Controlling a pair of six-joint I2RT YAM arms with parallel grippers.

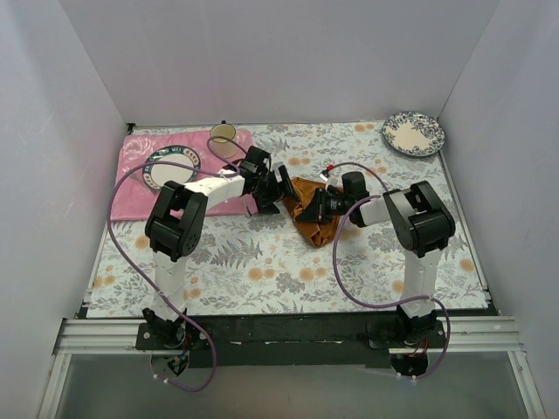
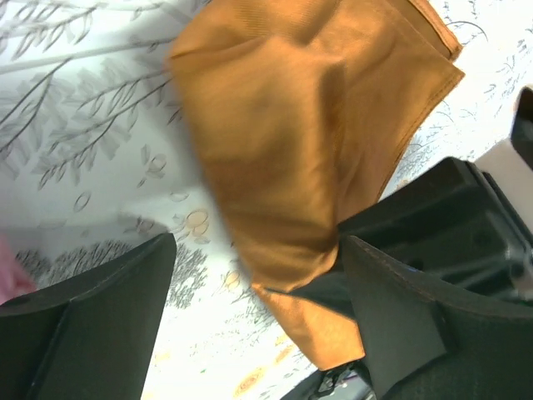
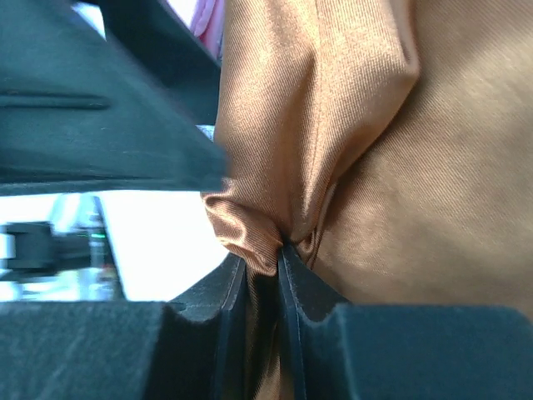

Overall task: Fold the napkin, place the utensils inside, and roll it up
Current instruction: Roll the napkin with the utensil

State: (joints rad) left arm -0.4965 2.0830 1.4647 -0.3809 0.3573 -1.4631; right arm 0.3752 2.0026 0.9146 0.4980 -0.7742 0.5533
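The rust-orange napkin [image 1: 313,216] lies bunched on the floral tablecloth between my two grippers. My right gripper [image 3: 263,268] is shut on a pinched fold of the napkin [image 3: 333,125], the cloth bulging out above its fingertips. In the top view the right gripper [image 1: 323,207] sits at the napkin's right side. My left gripper [image 2: 258,308] stands wide open; the napkin [image 2: 308,133] hangs before it and drapes against its right finger [image 2: 416,317], held by neither finger. From above, the left gripper [image 1: 284,186] is at the napkin's upper left edge. The utensils are out of view.
A pink placemat [image 1: 135,188] at the back left carries a blue-rimmed plate [image 1: 157,161], with a tan cup [image 1: 224,133] behind it. A blue-patterned plate [image 1: 413,133] sits at the back right corner. White walls close in three sides.
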